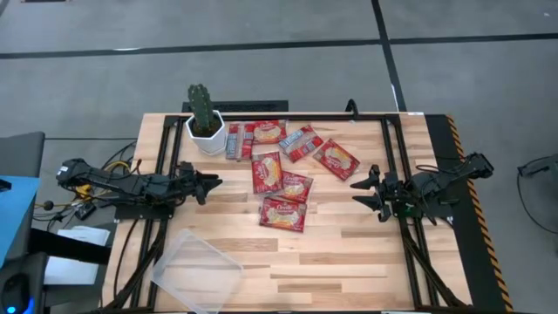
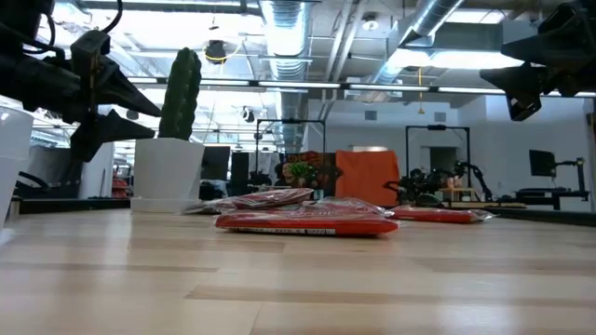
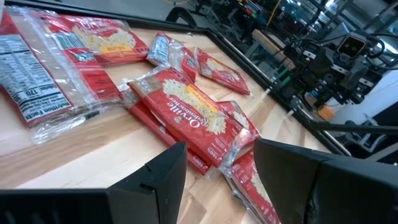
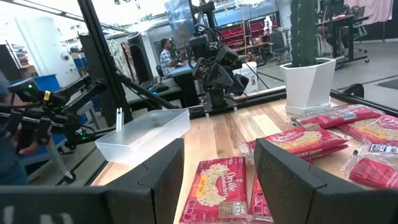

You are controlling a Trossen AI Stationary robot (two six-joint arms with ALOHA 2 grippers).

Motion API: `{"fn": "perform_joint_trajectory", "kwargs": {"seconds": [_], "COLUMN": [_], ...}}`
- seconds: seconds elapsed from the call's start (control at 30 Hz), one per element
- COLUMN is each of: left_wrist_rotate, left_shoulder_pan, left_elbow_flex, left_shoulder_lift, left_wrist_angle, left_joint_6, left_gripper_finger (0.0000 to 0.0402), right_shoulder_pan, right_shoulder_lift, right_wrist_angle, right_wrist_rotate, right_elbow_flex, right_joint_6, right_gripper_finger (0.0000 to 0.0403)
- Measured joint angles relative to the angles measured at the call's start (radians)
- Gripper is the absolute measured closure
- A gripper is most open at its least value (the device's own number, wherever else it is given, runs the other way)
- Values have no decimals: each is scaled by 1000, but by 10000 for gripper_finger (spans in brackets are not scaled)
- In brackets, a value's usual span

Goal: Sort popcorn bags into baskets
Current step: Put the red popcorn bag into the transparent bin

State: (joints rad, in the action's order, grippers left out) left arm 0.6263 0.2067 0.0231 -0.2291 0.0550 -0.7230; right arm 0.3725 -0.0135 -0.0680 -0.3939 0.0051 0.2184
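Several red popcorn bags [image 1: 283, 179] lie flat and partly overlapping in the table's middle and far part; the left wrist view shows one bag [image 3: 186, 115] stacked on another, the right wrist view the nearest bag [image 4: 217, 190]. The clear plastic basket [image 1: 199, 270] sits empty near the table's near left corner, also in the right wrist view [image 4: 146, 134]. My left gripper [image 1: 214, 183] hovers open, left of the pile. My right gripper [image 1: 362, 194] hovers open, right of the pile. Both are raised above the table.
A white pot with a green cactus [image 1: 205, 122] stands at the far left of the table, next to the bags. Black rails [image 1: 392, 174] run along the table's sides. Bare wood lies between the pile and the near edge. A person stands in the room behind.
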Motion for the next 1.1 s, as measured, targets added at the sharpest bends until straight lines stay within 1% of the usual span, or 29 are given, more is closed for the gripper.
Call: {"fn": "perform_joint_trajectory", "kwargs": {"seconds": [0.17,0.27,0.37,0.4,0.47,0.57,0.6,0.67,0.73,0.8,0.83,0.9,1.0,1.07,1.1], "left_wrist_rotate": [99,142,132,117,54,-47,-66,-86,-102,-100,-94,-83,-82,-112,-140], "left_shoulder_pan": [0,0,0,-2,-2,-2,-1,-2,-2,-2,-4,-18,-65,-101,-117], "left_elbow_flex": [0,0,0,0,0,11,29,102,196,306,363,468,602,653,664], "left_shoulder_lift": [0,0,0,0,0,-23,-36,-78,-139,-227,-277,-380,-539,-641,-688], "left_wrist_angle": [7,10,29,59,157,332,374,398,346,243,193,83,-108,-207,-228], "left_joint_6": [-114,-138,-212,-234,-236,-189,-173,-127,-55,-14,-3,-4,-130,-247,-294], "left_gripper_finger": [224,224,224,224,221,207,200,187,177,170,168,166,165,165,165], "right_shoulder_pan": [0,0,0,0,-1,-1,-1,-1,-1,-1,-1,3,7,7,6], "right_shoulder_lift": [0,0,0,0,0,0,0,0,0,0,0,0,0,0,0], "right_wrist_angle": [0,0,0,0,0,0,0,-2,-10,-16,-18,-24,-26,-26,-24], "right_wrist_rotate": [0,0,0,0,0,0,0,0,0,-1,-1,0,0,0,0], "right_elbow_flex": [0,0,0,0,0,0,0,0,0,0,0,0,0,0,0], "right_joint_6": [0,0,0,0,0,0,0,0,0,3,27,152,401,518,553], "right_gripper_finger": [182,182,182,182,182,182,182,182,182,182,182,182,182,182,182]}}
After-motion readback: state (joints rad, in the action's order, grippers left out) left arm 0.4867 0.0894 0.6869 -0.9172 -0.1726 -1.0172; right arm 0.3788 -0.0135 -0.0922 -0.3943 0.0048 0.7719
